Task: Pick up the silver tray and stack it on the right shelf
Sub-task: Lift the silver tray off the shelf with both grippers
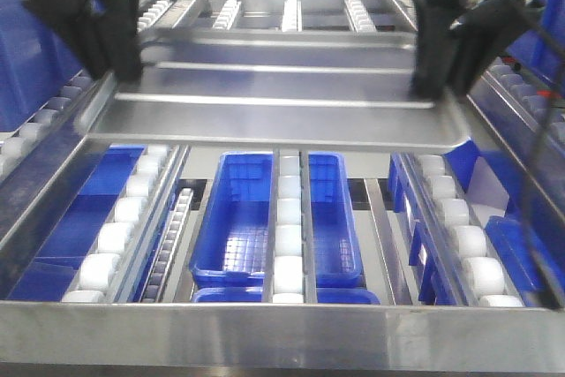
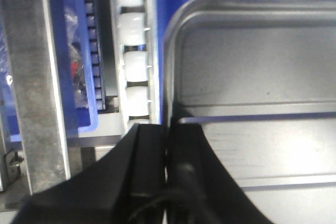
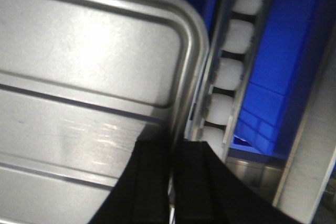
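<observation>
Left gripper (image 2: 167,129) is clamped on one short end rim of the silver tray (image 1: 282,116). It hangs between both arms above the big-roller rack (image 1: 291,218), long axis across my view, shiny, with two raised ridges. Right gripper (image 3: 171,150) pinches the opposite end. I cannot make out the right shelf.

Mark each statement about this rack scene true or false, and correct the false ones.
1. The left tool is shut on the rim of the silver tray. True.
2. The right tool hangs open, clear of the tray. False: it is shut on the tray's rim, at the opposite side.
3. Two long raised ridges run along the tray's base. True.
4. The bin seen below the rails is red. False: it is a blue bin.
</observation>
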### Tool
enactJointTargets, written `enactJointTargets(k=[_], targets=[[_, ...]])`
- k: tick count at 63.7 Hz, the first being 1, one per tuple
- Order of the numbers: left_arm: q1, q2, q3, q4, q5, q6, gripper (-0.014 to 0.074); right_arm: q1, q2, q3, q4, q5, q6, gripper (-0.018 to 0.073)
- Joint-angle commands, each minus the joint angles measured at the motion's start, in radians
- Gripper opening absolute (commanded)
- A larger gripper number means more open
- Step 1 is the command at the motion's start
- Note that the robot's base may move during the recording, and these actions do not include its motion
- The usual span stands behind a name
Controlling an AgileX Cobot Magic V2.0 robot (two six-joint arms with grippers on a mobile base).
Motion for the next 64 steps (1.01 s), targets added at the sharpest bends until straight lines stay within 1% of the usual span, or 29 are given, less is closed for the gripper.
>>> enactJointTargets(k=[1, 12, 19, 64], targets=[[-0.036, -0.051, -0.063, -0.002, -0.036, -0.006, -0.0093, 0.004, -0.053, -0.036, -0.02, -0.023, -0.027, 0.0057], [-0.044, -0.049, -0.065, 0.006, -0.026, -0.006, -0.0093, 0.004, -0.053, -0.036, -0.02, -0.029, -0.027, 0.0057], [-0.044, -0.049, -0.065, 0.029, -0.023, -0.006, -0.0093, 0.004, -0.053, -0.036, -0.02, -0.03, -0.027, 0.0057], [-0.044, -0.049, -0.065, 0.022, -0.014, -0.006, -0.0093, 0.004, -0.053, -0.036, -0.02, -0.024, -0.027, 0.0057]])
